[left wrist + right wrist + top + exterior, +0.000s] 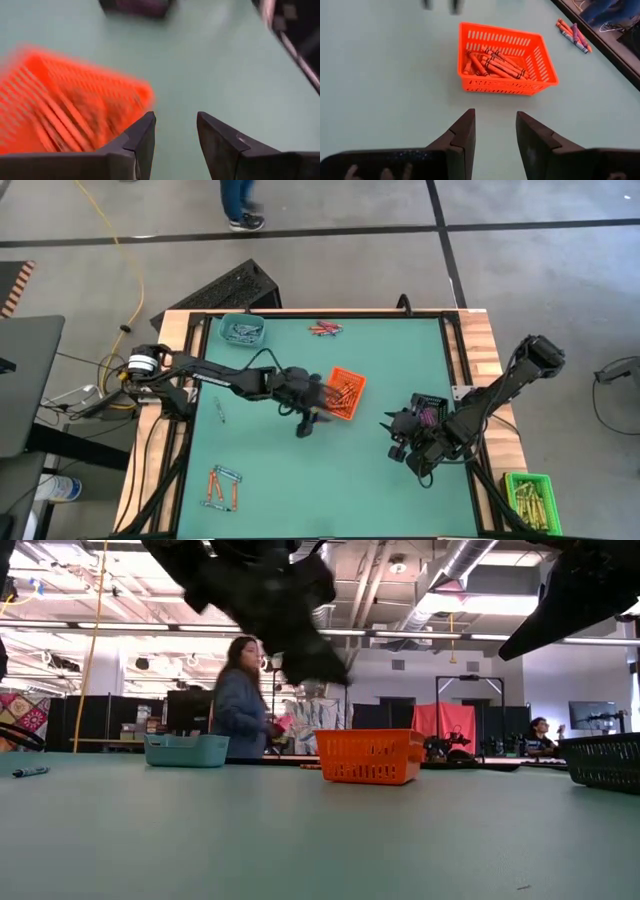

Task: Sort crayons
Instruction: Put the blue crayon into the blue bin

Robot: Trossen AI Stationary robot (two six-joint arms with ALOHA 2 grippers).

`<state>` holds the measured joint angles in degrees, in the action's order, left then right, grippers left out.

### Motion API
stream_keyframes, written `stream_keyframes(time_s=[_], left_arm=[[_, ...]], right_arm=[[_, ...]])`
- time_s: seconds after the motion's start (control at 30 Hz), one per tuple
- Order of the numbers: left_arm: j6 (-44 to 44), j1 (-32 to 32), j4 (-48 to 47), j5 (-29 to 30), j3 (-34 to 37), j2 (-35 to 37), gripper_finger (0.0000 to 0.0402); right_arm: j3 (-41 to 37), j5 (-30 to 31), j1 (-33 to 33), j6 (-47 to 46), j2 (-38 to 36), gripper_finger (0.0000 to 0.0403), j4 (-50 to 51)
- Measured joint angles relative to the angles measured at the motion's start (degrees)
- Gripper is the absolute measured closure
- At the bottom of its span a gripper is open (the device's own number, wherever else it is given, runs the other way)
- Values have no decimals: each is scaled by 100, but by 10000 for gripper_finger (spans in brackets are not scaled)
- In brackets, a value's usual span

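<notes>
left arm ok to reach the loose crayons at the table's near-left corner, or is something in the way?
Probably yes. The left gripper hangs open beside the orange basket, empty, and only bare green mat lies between it and the loose crayons. The right gripper waits open by the black basket, well clear.

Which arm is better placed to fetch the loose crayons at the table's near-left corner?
Left, probably. Its claw hangs open and empty beside the orange basket, on the same side as those crayons. The right claw sits open farther away, near the black basket.
</notes>
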<state>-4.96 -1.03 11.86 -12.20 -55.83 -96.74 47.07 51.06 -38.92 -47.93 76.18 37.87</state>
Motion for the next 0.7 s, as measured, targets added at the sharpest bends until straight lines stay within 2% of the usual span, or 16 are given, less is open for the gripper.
stream_keyframes(time_s=[0.1,0.2,0.3,0.5,0.7], left_arm=[[236,192,-1212,-248,0,252,270],[629,565,-2576,-230,0,574,273],[555,1099,-3503,-51,2,855,274],[-91,2334,-4246,1099,0,993,274],[-1273,2990,-5965,2773,0,993,274]], right_arm=[[0,0,-48,76,0,270,-25],[0,2,-47,257,0,270,-114],[0,3,-28,427,0,270,-181],[0,8,95,1006,0,270,-607],[-2,-31,290,1786,0,270,-1440]])
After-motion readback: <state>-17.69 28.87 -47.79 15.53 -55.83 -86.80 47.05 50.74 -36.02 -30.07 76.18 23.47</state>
